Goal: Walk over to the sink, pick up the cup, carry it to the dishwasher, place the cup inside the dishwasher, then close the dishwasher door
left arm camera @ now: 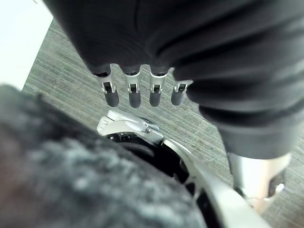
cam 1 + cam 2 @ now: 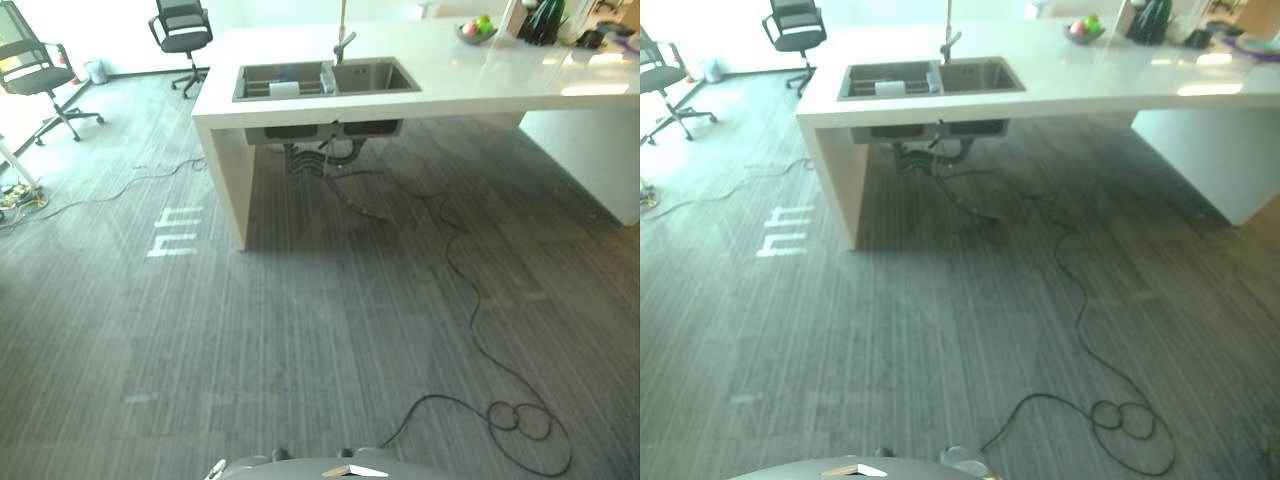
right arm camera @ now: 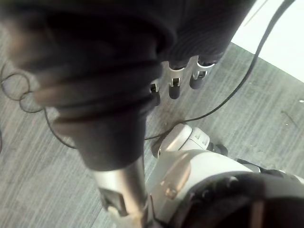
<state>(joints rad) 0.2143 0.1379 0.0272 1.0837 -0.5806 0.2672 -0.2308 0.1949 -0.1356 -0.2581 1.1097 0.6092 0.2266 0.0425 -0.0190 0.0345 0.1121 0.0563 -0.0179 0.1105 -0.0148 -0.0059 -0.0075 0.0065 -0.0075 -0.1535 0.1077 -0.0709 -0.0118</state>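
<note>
Left eye view: sink (image 2: 376,77) set in a white counter (image 2: 480,82) at 12 o'clock, well ahead. Small pale thing at the basin divider, likely the cup (image 2: 327,78); too small to be sure.

Left wrist view: left hand (image 1: 134,92) hangs over the floor, fingers straight, empty.

Right wrist view: right hand (image 3: 174,88) hangs likewise, fingers relaxed, empty.

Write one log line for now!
sink: ahead, not reached | left hand: open, empty | right hand: open, empty
</note>
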